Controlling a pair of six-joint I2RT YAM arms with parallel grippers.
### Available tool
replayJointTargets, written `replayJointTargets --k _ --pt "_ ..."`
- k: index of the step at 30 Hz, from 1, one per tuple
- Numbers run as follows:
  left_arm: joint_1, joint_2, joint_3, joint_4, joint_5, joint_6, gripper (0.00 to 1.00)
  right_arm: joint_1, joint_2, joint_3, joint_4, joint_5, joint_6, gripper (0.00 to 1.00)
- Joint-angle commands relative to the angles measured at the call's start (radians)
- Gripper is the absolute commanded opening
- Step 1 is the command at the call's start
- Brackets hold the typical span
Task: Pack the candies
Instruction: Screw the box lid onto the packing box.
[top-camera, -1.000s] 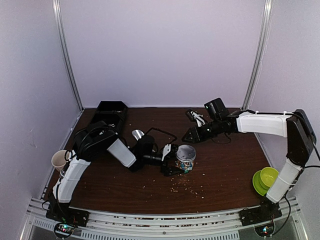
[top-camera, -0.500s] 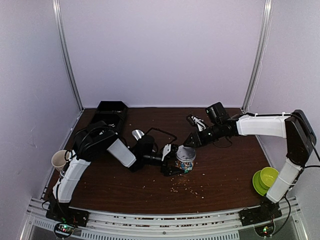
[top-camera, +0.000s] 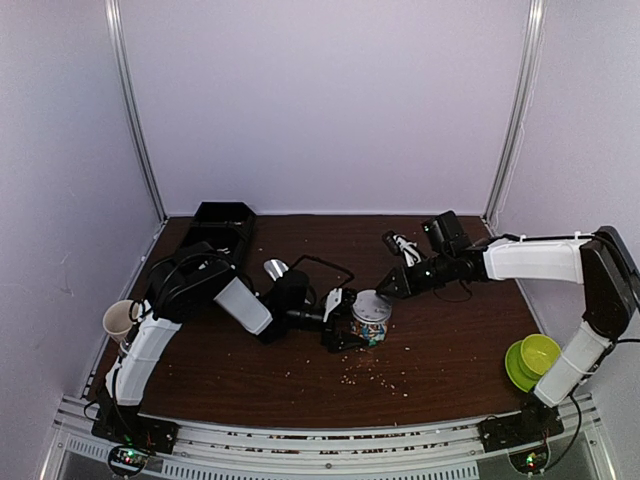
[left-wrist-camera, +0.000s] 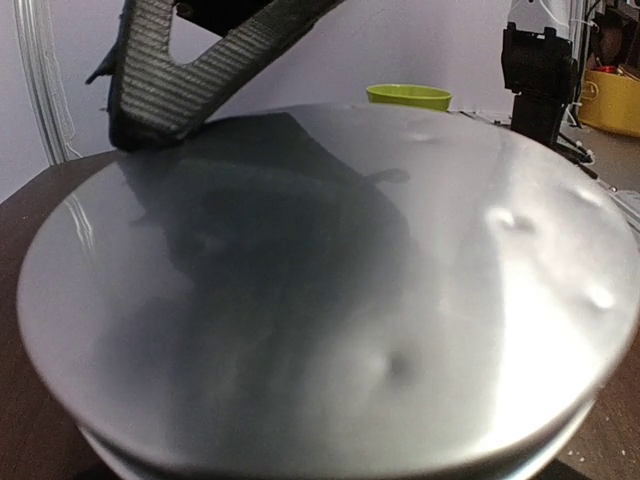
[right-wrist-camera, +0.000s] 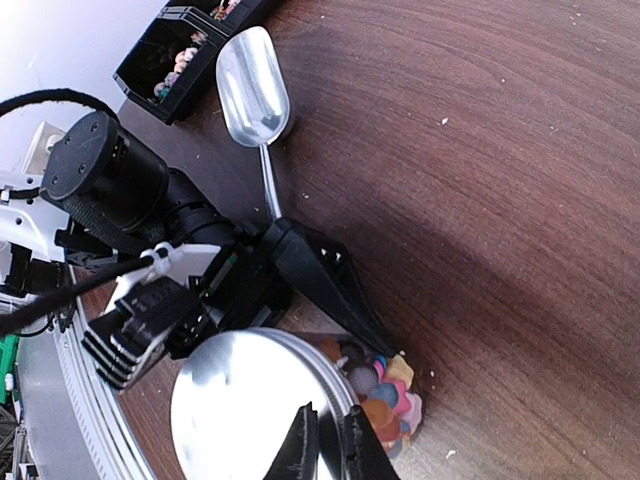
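A clear jar (top-camera: 371, 325) full of multicoloured candies (right-wrist-camera: 390, 395) stands mid-table under a silver lid (right-wrist-camera: 250, 400). My left gripper (top-camera: 350, 322) is clamped round the jar: one black finger (right-wrist-camera: 325, 275) lies along its far side and a ribbed finger (right-wrist-camera: 125, 335) along the other. The lid (left-wrist-camera: 330, 300) fills the left wrist view and hides all but the ribbed finger. My right gripper (right-wrist-camera: 326, 445) hovers at the lid's right rim with only a narrow slit between its fingers and nothing in it. Its dark fingers (left-wrist-camera: 160, 90) meet the lid's edge.
A metal scoop (top-camera: 275, 268) lies behind the jar, and a black tray (top-camera: 222, 222) with more sweets sits at the back left. A paper cup (top-camera: 120, 320) stands at the left edge and green bowls (top-camera: 530, 358) at the right. Pale crumbs (top-camera: 375, 378) dot the front.
My right gripper came down from behind the jar to the lid's rim, and its jaws narrowed. The left arm and the jar stayed put.
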Motion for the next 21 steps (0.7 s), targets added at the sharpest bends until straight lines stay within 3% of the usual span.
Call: replayJointTargets --k 1,13,21 --pt "0.018 0.04 0.003 -0.134 -0.08 0.0 0.88 0.013 -0.052 -0.084 -0.053 -0.016 0.016 0.09" --pt "0.018 0.04 0.005 -0.142 -0.089 0.001 0.88 0.059 -0.204 -0.234 -0.045 -0.025 0.071 0.08" --pt "0.018 0.039 0.002 -0.137 -0.084 0.001 0.88 0.062 -0.291 -0.215 -0.096 0.007 0.058 0.14"
